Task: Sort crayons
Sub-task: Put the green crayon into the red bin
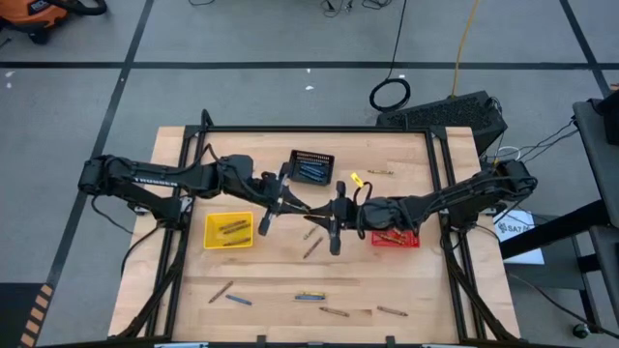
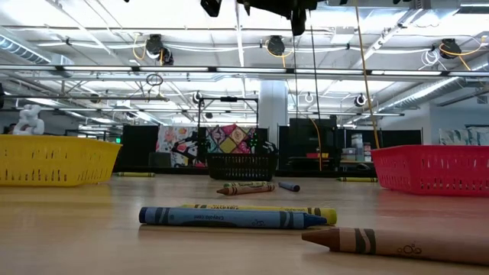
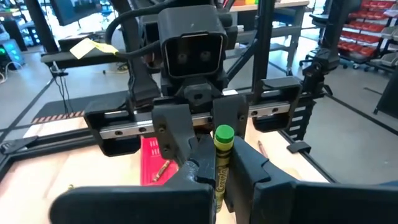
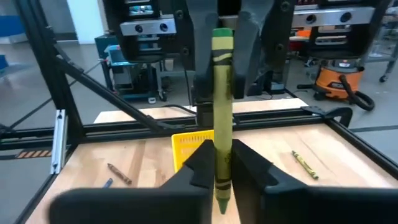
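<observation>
Above the middle of the bench [image 1: 290, 280], between the yellow basket [image 1: 228, 230] and the red basket [image 1: 396, 238], the 2 grippers are meeting tip to tip, and 1 olive-yellow crayon [image 4: 222, 112] is bridging them. The left gripper [image 3: 217, 180] is clenching one end, and the right gripper [image 4: 221, 171] is pinching the other, so this looks like a handover in mid-air. To do it well, only 1 side should be letting go, and only once the receiving pads are seated squarely across the paper wrap, since a thin stick pivots easily. The pull-away should be running straight along the crayon's length, not sideways. Judging by colour, it probably belongs in the red basket. Other crayons are lying loose near the front edge of the bench, 1 blue crayon [image 2: 229, 218] among them
</observation>
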### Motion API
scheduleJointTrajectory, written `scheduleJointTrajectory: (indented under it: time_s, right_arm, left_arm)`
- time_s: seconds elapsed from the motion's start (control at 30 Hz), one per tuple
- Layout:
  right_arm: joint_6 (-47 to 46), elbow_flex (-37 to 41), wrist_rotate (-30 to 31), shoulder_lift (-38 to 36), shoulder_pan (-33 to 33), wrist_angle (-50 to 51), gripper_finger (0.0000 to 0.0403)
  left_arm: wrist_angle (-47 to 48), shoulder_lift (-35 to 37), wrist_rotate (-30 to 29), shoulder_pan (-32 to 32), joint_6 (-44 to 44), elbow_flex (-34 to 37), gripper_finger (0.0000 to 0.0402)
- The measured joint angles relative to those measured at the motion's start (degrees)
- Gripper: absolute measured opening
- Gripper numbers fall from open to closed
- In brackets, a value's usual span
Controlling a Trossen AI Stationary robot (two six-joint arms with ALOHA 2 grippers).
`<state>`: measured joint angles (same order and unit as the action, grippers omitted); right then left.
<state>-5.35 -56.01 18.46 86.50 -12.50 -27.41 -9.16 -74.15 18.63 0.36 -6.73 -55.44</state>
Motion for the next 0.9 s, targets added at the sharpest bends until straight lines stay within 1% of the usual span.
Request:
scheduleJointTrajectory:
  time_s: [0.03, 0.2, 0.43, 0.5, 0.67, 0.9]
  right_arm:
    - [-0.4, 0.0, -0.6, 0.0, 0.0, 0.1, 0.0011]
    - [-2.0, 0.0, -0.7, 0.0, -0.2, 2.7, 0.0006]
    - [-9.0, -0.2, -0.6, 0.0, -0.3, 8.9, 0.0003]
    - [-11.4, -0.1, -0.7, 0.0, -0.4, 12.3, 0.0003]
    - [-19.1, -0.1, -0.6, 0.0, -0.7, 21.7, 0.0001]
    - [-29.4, 0.0, -0.6, -0.9, -2.6, 37.3, 0.0001]
  left_arm:
    - [0.3, 0.0, -0.1, 0.0, 0.1, 0.0, 0.0012]
    - [2.4, 0.0, -2.3, 0.0, 0.0, 0.0, 0.002]
    - [5.3, -0.1, -3.4, 0.0, -0.3, 0.1, 0.0046]
    - [6.1, 0.0, -4.4, 0.0, -0.3, 0.0, 0.0052]
    - [9.7, 0.0, -4.8, 0.0, -0.3, 0.0, 0.0065]
    - [16.1, 0.0, -5.4, 0.0, -0.2, 0.0, 0.0068]
